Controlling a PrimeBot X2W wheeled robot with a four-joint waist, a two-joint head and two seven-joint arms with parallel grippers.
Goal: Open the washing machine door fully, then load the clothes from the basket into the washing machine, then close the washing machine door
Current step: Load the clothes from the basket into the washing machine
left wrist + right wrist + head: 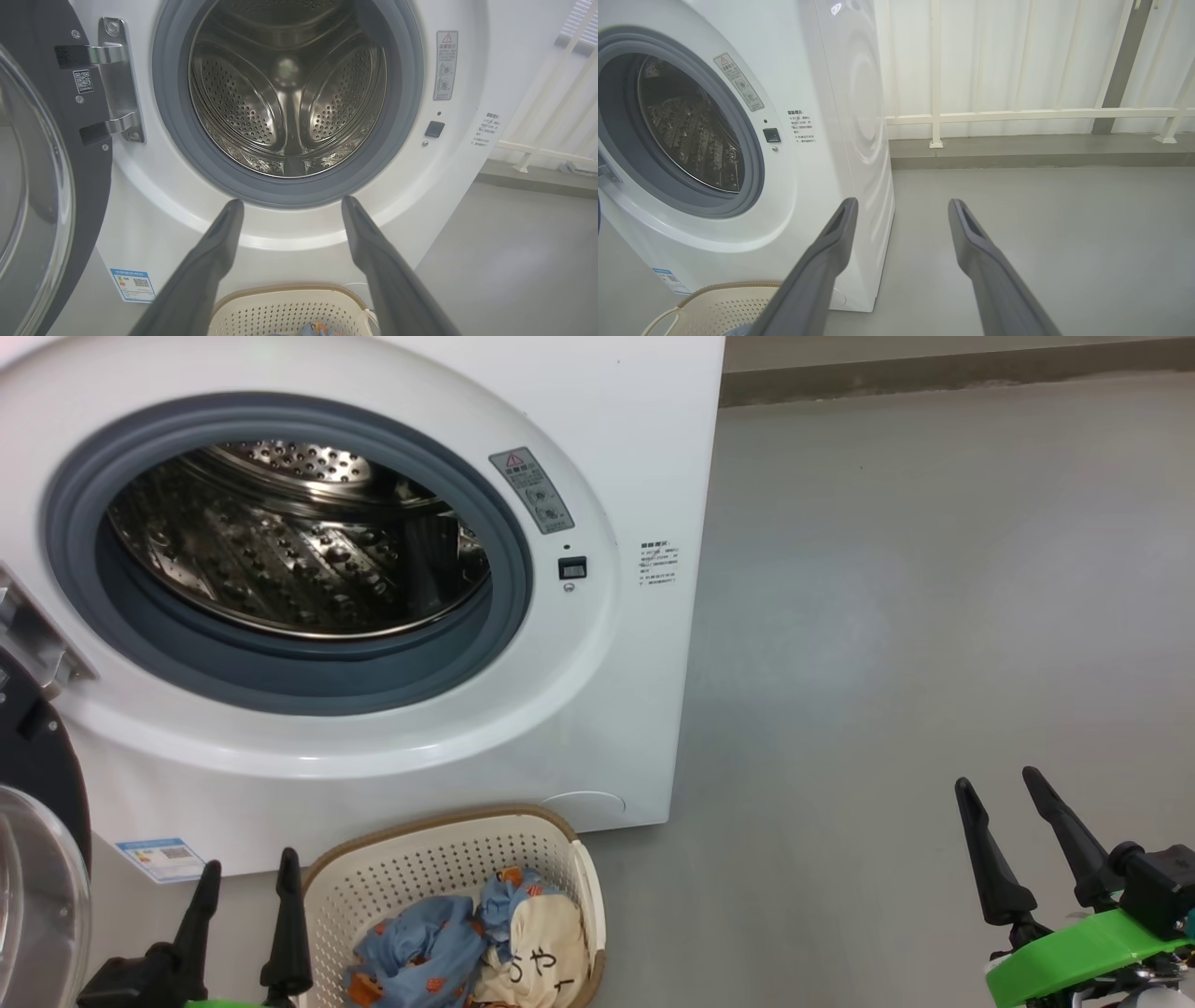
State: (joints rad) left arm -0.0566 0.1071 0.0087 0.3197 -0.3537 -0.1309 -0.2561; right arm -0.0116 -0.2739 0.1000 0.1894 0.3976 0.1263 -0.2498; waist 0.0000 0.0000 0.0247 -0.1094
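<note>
r gripper [996, 782]: 2 long black tapered fingers [991, 863], black knuckle blk, bright green wrist bracket [1074, 957]. l gripper [250, 864]: same black fingers. wrist views: fingers dark grey, slotted inner faces.

A laundry or utility area is indicated: a white front-loading washing machine [154, 224] is seen ahead of the left gripper [289, 205] on bare grey floor [1041, 224], and a white railing [1017, 114] beyond the right gripper [901, 205].

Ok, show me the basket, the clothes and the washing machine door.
basket [439, 882]: head view, perforated inner wall.
clothes [420, 943]: head view, blue cloth with orange prints.
washing machine door [93, 186]: left wrist view, black rim beside the glass.
</note>
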